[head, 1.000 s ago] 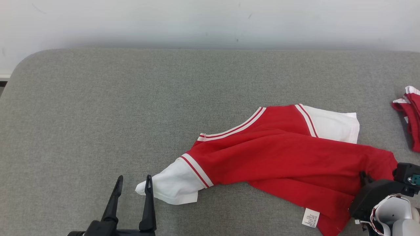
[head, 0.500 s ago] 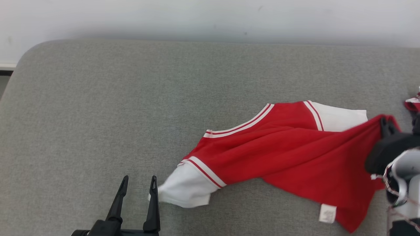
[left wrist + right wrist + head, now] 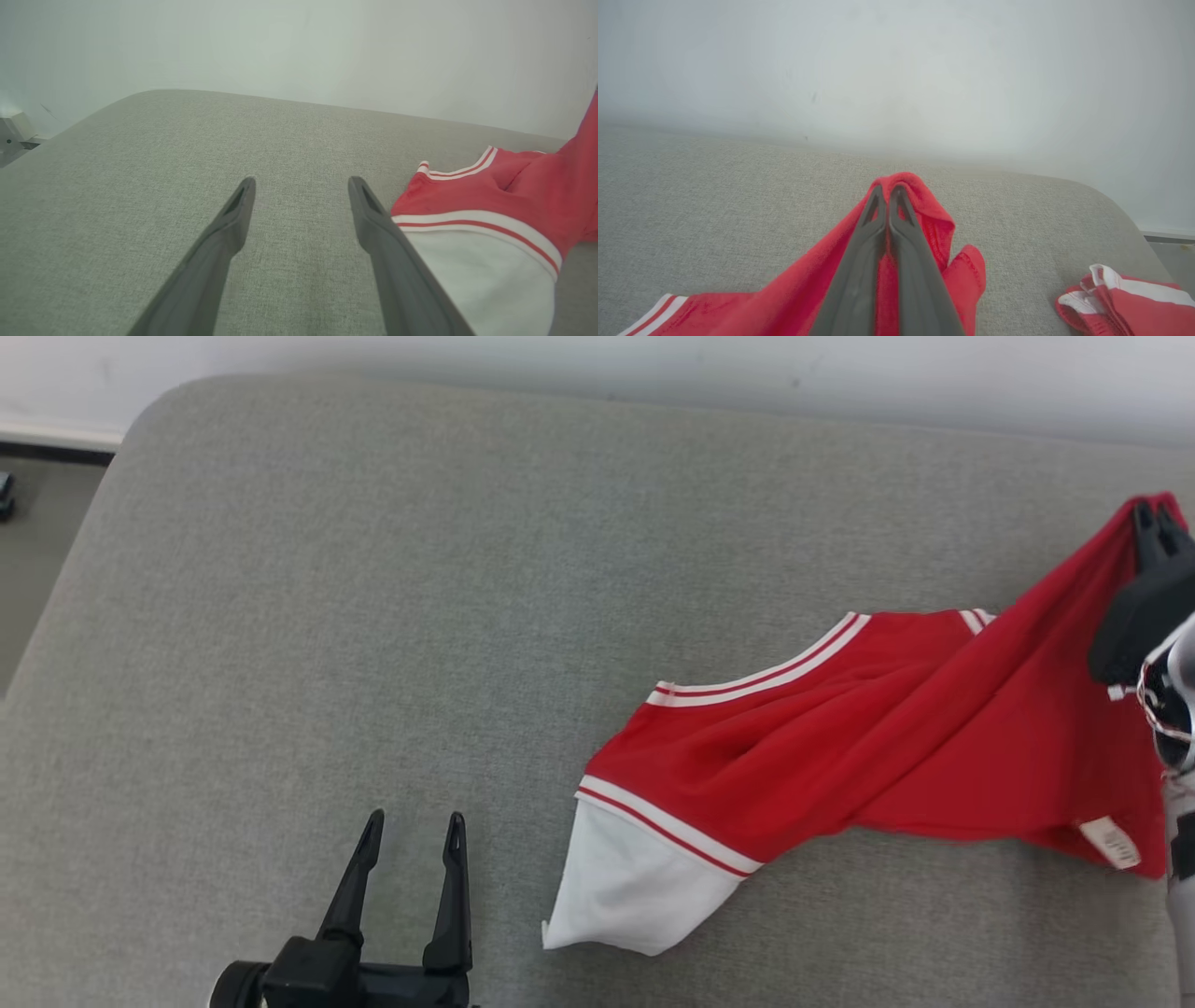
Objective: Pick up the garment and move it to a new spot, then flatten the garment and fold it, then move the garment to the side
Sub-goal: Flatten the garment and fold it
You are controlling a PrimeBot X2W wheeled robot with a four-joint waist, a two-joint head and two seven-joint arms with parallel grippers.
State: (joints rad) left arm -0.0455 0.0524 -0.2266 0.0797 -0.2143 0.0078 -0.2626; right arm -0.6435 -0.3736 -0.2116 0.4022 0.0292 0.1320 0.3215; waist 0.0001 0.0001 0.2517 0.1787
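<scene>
Left gripper [image 3: 415, 826]: mine, idle over the cushion's [image 3: 373, 569] near edge, fingers spread wide with nothing between them.

Sleeve [image 3: 635, 887]: white, flat on the cushion just right of my left gripper and apart from it.

Garment [image 3: 840, 747]: red with white striped trim. The collar end and sleeve lie on the cushion's right half. The rest rises in a taut slope toward the cushion's far right corner. A label [image 3: 1109, 840] hangs at the lower hem.

Right gripper [image 3: 888, 193]: mine, clamped fully shut on a fold of the garment's red edge and held above the cushion.

Change: a second ago this gripper sat low at the cushion's near right, closing on that edge. It has since lifted the cloth up and away. My head has turned too, so part of the shift is the view.

Status, my judgement: pickup has started, carry to come, flattening and folding not begun. A one-point hold may let the cloth twist.

Second garment [image 3: 1120, 298]: bunched at the cushion's right end.

Wall [image 3: 896, 70]: pale, beyond the cushion's far edge.
</scene>
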